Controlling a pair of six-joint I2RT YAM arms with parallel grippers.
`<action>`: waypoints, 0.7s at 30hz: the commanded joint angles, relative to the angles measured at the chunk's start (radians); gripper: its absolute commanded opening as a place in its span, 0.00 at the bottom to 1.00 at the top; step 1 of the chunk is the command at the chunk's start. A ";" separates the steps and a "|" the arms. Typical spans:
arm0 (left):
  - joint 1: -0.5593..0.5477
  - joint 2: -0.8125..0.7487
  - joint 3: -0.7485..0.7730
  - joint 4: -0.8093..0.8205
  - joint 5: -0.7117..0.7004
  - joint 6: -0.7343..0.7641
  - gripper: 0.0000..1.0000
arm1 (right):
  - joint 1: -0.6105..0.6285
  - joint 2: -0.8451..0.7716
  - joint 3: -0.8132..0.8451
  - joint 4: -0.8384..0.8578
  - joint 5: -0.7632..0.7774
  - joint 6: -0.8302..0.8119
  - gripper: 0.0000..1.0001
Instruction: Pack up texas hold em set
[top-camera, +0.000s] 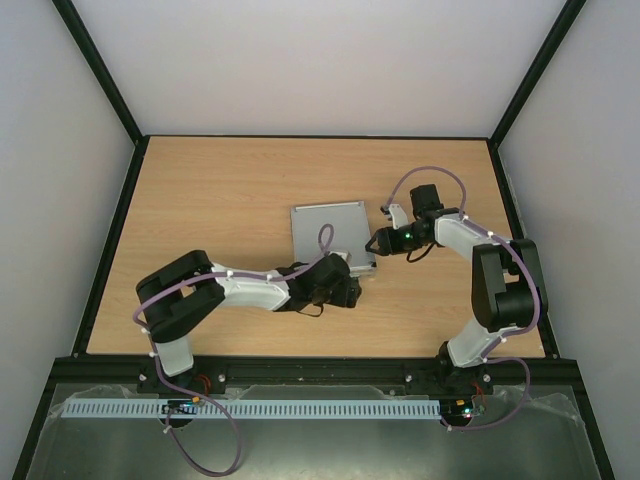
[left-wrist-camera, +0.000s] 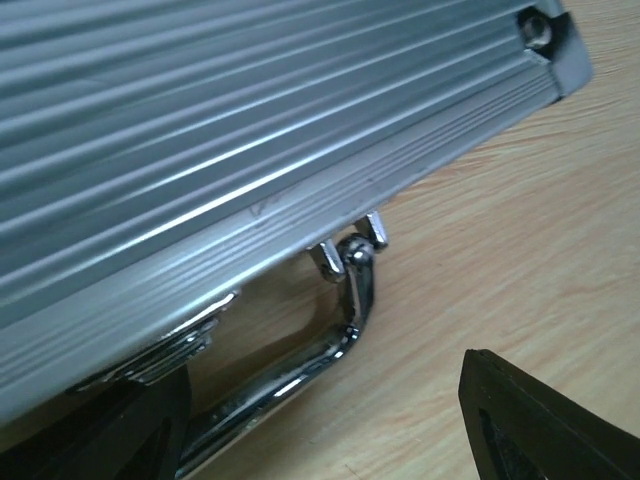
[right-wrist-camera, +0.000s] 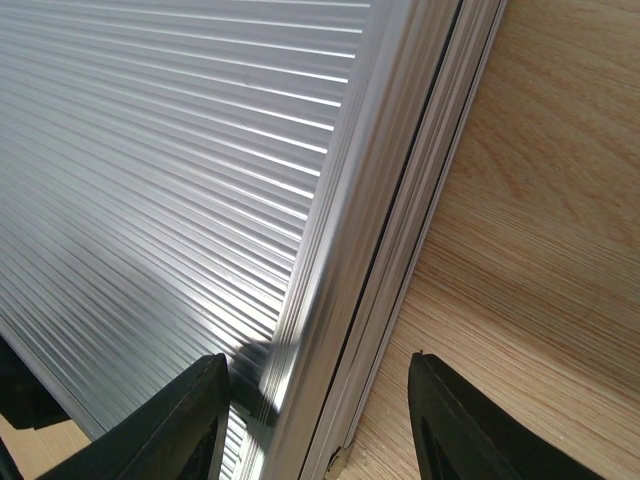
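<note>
The silver ribbed aluminium case lies shut and flat in the middle of the wooden table. My left gripper is at its near edge. In the left wrist view that gripper is open, and the chrome handle lies on the table between its fingers, below the case's edge. My right gripper is at the case's right edge. In the right wrist view it is open and straddles the lid's rim, one finger over the lid, one over the table. Chips, dice and the card box are out of view.
A black metal frame runs along the table's sides and back, with white walls behind. A white perforated strip lies along the front rail by the arm bases. Bare wood surrounds the case.
</note>
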 joint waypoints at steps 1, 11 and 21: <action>-0.008 0.063 0.035 -0.130 -0.167 0.066 0.75 | 0.006 0.025 0.004 -0.063 0.006 -0.021 0.49; -0.027 0.051 0.057 -0.155 -0.161 0.106 0.75 | 0.004 0.027 0.005 -0.068 0.010 -0.027 0.49; -0.044 -0.177 0.029 -0.343 -0.091 0.219 0.78 | -0.041 -0.063 0.014 -0.074 0.016 -0.021 0.53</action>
